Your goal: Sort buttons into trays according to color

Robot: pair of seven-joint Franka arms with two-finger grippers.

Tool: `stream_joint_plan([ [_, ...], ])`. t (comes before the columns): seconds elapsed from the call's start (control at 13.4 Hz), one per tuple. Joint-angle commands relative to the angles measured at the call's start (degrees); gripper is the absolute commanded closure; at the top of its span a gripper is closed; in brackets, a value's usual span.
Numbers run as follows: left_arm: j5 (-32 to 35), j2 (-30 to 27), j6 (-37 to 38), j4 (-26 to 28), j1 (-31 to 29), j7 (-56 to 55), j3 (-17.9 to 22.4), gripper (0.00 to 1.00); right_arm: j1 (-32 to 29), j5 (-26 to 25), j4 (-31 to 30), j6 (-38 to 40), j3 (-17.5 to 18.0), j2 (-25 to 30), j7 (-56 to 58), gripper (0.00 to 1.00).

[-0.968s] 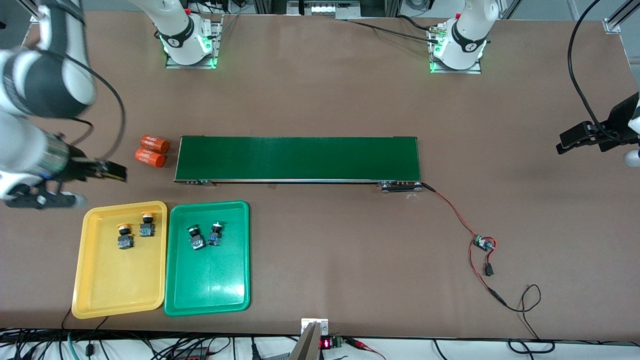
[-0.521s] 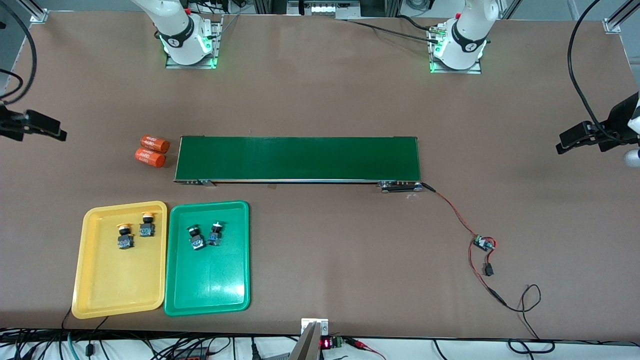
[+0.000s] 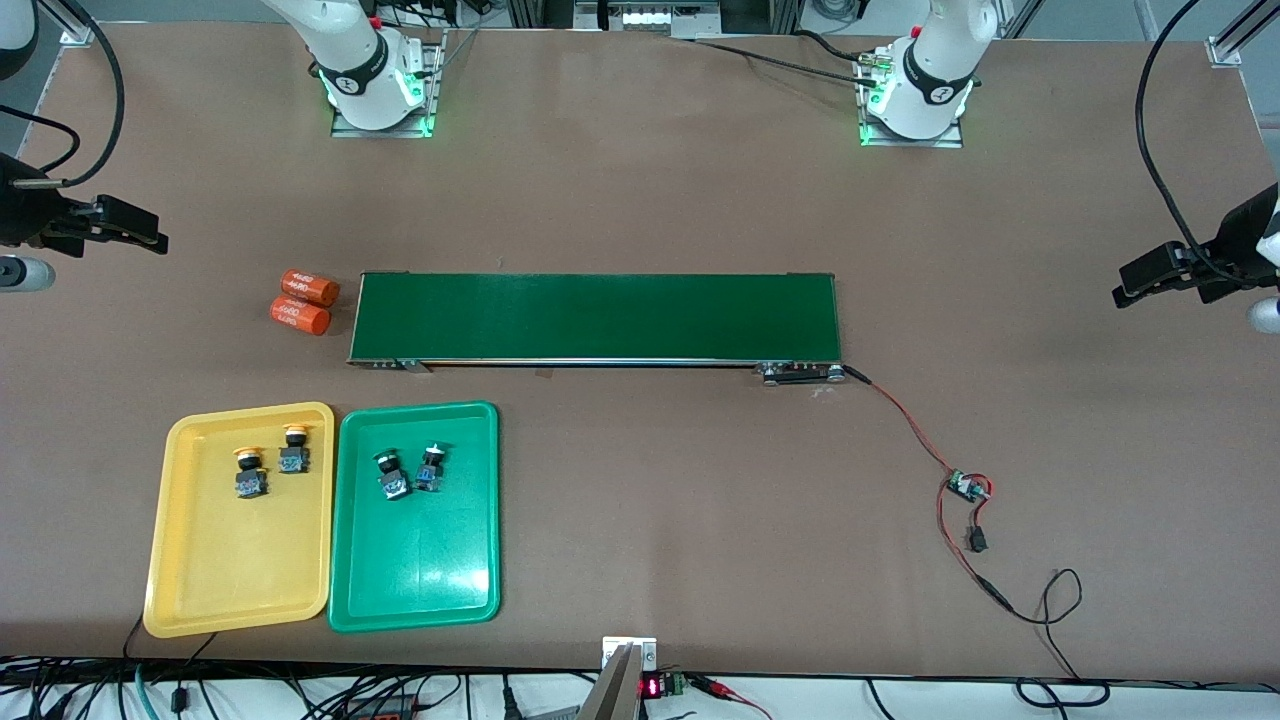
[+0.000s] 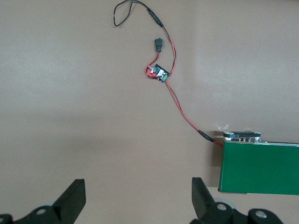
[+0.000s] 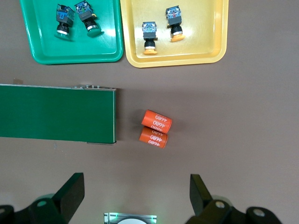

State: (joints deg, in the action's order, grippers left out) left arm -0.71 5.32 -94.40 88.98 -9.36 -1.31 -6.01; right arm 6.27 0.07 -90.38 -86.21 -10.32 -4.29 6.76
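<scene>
Two yellow-capped buttons lie in the yellow tray. Two green-capped buttons lie in the green tray beside it. The right wrist view shows the same: green tray, yellow tray, green-capped pair, yellow-capped pair. My right gripper hangs open and empty over bare table at the right arm's end. My left gripper waits open and empty over bare table at the left arm's end.
A long dark-green conveyor belt crosses the table's middle. Two orange cylinders lie at its end toward the right arm. A red-and-black wire runs from the belt's other end to a small circuit board.
The right arm has pulled up and away from beside the yellow tray toward its end of the table. The left arm, the buttons and the trays have not moved.
</scene>
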Motion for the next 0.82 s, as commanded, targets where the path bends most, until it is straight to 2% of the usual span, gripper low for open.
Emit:
stream_joint_plan([
  [0.0, -0.61, -0.84, 0.09, 0.50, -0.22, 0.61, -0.05, 0.00, -0.74, -0.86, 0.03, 0.26, 0.56, -0.36, 0.44, 0.00],
  [0.74, -1.05, -1.01, -0.88, 0.58, -0.04, 0.34, -0.14, 0.00, -0.47, -0.33, 0.03, 0.52, 0.65, -0.54, 0.35, 0.00],
])
